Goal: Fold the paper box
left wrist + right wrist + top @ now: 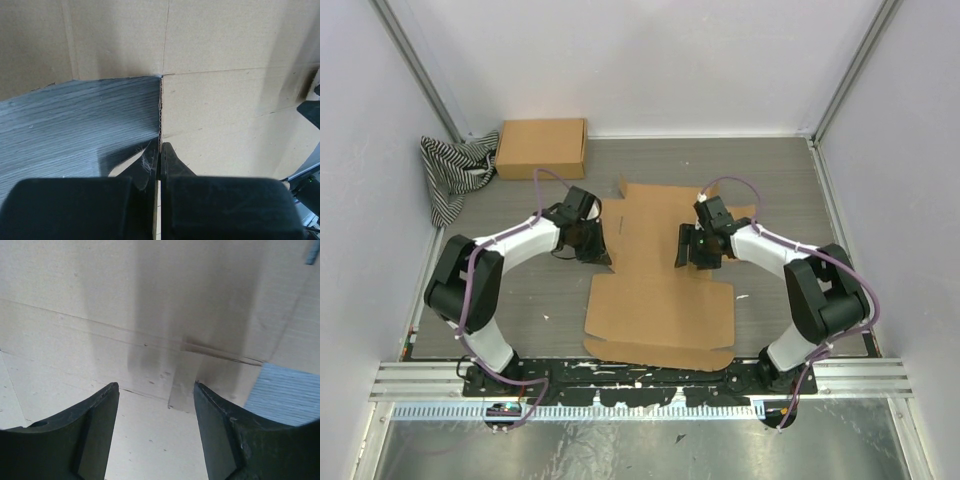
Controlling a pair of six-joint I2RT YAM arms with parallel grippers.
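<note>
From the top camera I saw the striped cloth (450, 172) in the far-left corner, with a formed box (541, 147) just beside it. Neither showed in the wrist views. The paper box (660, 300) lay open and flat on the middle of the table (520, 290), between the two arms.

The left pincer (594, 250) sat at the sheet's left edge. Its wrist camera showed it clearly. There the left pincer (159, 150) was clenched, with its tips meeting right at the corrugated edge of the paper box (225, 100), and bare table (75, 130) lay to the left. A tan sliver showed between the fingers (175, 165). I could not tell whether it was cardboard pinched there or only seen through the gap.

The right pincer (696, 255) was over the sheet's right part. Up close, the right pincer (156, 395) was released, with its jaws standing wide apart above the paper box (75, 340) and grasping nothing. I could not tell whether its tips touched the board. A patch of table (290, 395) showed at the right.
</note>
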